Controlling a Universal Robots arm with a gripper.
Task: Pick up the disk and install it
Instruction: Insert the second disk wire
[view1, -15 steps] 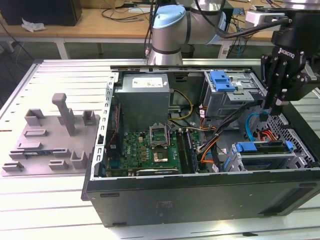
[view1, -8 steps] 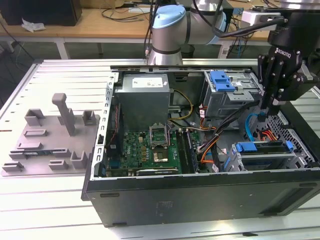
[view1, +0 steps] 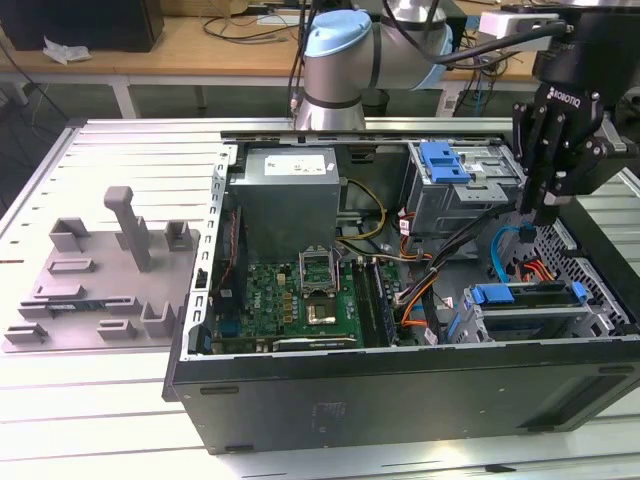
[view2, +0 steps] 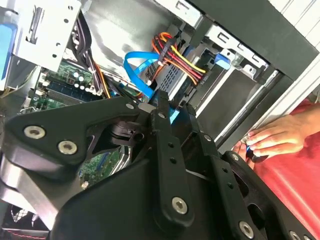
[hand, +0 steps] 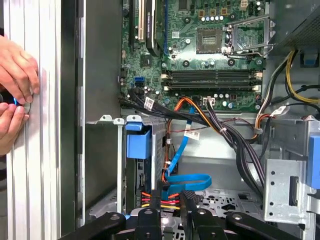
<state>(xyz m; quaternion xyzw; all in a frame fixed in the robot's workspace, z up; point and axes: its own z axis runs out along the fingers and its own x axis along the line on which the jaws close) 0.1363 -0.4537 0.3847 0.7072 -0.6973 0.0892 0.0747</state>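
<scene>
My fingers (view1: 548, 205), part open, hang at the right of the exterior view over the open computer case (view1: 400, 385). The disk (view1: 530, 305) sits in its bay, lower right: stiff, weighty, fragile; I'd grasp its blue frame.

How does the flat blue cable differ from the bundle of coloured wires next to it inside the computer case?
The blue cable is one flat single-colour ribbon; the wire bundle is several thin wires in red, yellow and orange. The blue cable curls in a loop; the wire bundle runs straighter, packed together. Both lie inside the computer case.
</scene>
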